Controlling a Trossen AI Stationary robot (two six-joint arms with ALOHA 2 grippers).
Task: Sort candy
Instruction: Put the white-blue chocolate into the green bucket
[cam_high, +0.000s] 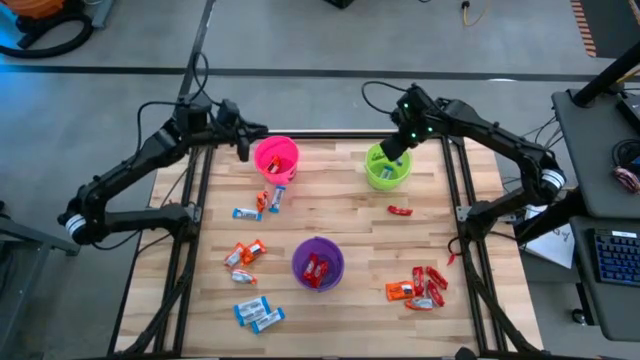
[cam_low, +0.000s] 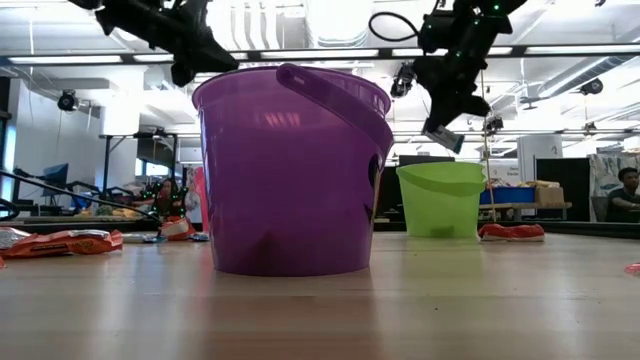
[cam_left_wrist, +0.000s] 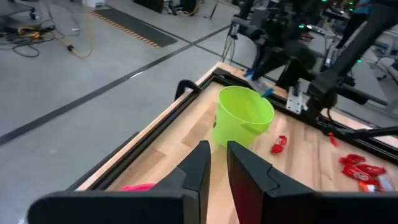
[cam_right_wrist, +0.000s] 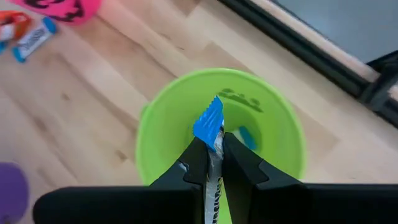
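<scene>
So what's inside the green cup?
One blue candy lies inside the green cup. The right end effector, holding a blue-and-white candy above it, hides part of the bottom.

**Left wrist view: green cup ahead, red candies beyond**

You look out past the left end effector (cam_left_wrist: 219, 168), whose two dark fingers (cam_left_wrist: 200, 163) stand almost together with only a thin slit between them and nothing visible in it. Ahead of them on the wooden desk (cam_left_wrist: 186, 140) stands the green cup (cam_left_wrist: 244, 114), upright, close to the desk's black frame rail. One red candy (cam_left_wrist: 279, 144) lies just beside the cup, and a cluster of red candies (cam_left_wrist: 362, 169) sits farther along. A sliver of pink cup (cam_left_wrist: 138, 186) shows by the fingers. The right arm (cam_left_wrist: 292, 37) hangs above the green cup. Grey floor lies beyond the desk.
</scene>
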